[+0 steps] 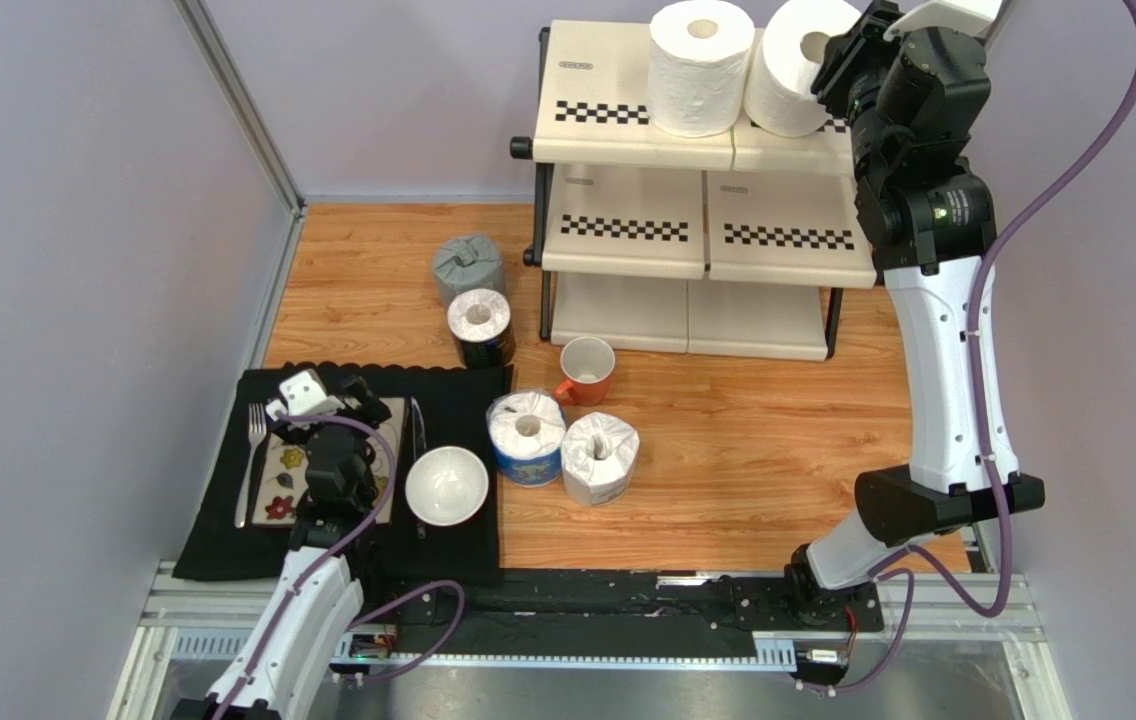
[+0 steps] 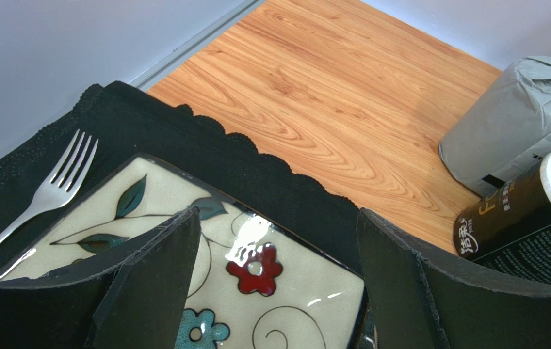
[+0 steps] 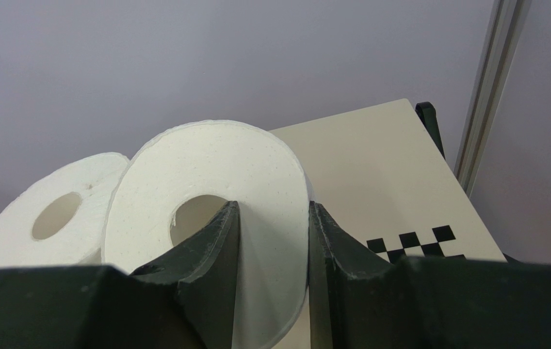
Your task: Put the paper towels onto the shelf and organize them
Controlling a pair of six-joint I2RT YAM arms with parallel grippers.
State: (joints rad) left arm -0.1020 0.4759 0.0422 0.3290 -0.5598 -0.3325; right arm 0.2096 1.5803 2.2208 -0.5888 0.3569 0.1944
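Note:
The shelf [image 1: 597, 90] stands at the back. Two plain white rolls stand side by side on its top tier, one on the left [image 1: 700, 68] and one on the right [image 1: 792, 68]. My right gripper [image 1: 848, 68] is shut on the right roll's wall [image 3: 213, 167], with one finger in the core and one outside; the other white roll [image 3: 60, 211] is beside it. The grey roll [image 1: 468, 267], black roll [image 1: 481, 324], blue roll [image 1: 526, 437] and clear-white roll [image 1: 600, 456] stand on the table. My left gripper [image 2: 278, 240] is open and empty over a floral plate [image 2: 286, 305].
An orange mug [image 1: 586, 369] stands in front of the shelf. A white bowl [image 1: 447, 485], the plate [image 1: 277, 477] and a fork [image 1: 253, 450] lie on a black mat [image 1: 439, 398]. The grey roll [image 2: 519, 123] and black roll [image 2: 533, 225] show in the left wrist view.

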